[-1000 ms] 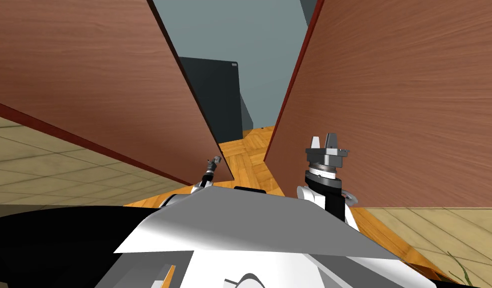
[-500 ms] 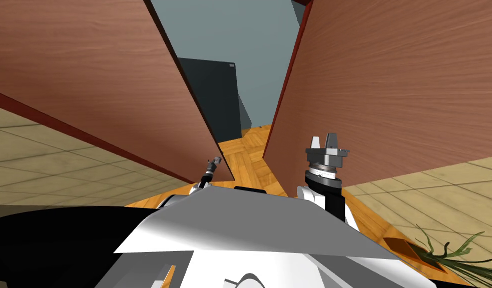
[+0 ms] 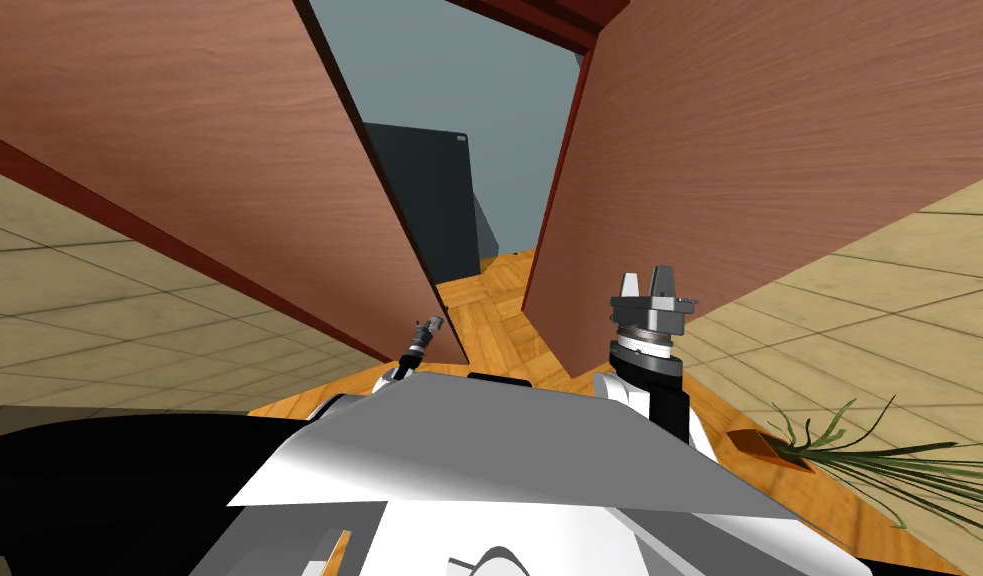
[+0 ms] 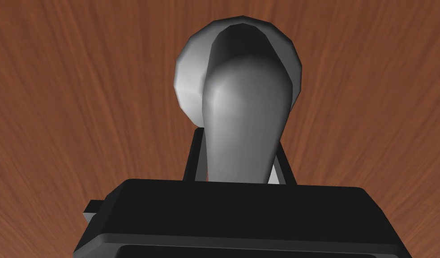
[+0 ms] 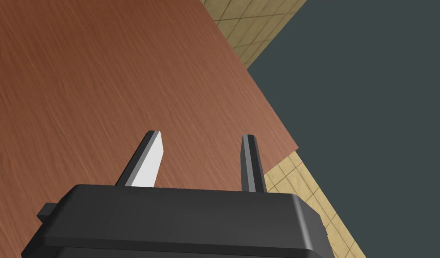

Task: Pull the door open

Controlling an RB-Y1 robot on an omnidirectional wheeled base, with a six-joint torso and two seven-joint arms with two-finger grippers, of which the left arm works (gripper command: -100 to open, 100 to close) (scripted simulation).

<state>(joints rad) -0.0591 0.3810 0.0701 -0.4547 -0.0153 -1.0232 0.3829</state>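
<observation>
The brown wood door (image 3: 229, 160) stands ajar on my left, its free edge running down to my left gripper (image 3: 426, 335). In the left wrist view a grey lever handle (image 4: 241, 121) on a round plate sits against the wood. My left gripper (image 4: 239, 141) is shut on it, with the dark fingers (image 4: 194, 156) pressing both sides of the lever. My right gripper (image 3: 649, 282) is raised beside a second brown wood panel (image 3: 779, 150). In its wrist view this gripper (image 5: 201, 139) is open with nothing between its fingers.
Between the two panels a gap shows parquet floor (image 3: 489, 300), a grey-blue wall and a dark slab (image 3: 429, 200). Beige tiled walls (image 3: 879, 300) flank both panels. A potted plant (image 3: 859, 460) stands at the lower right on the orange floor.
The whole head view has swung, so I have moved. The right panel's lower edge has risen, uncovering more tiled wall, and the plant has come further in. Both grippers keep their places by my chest.
</observation>
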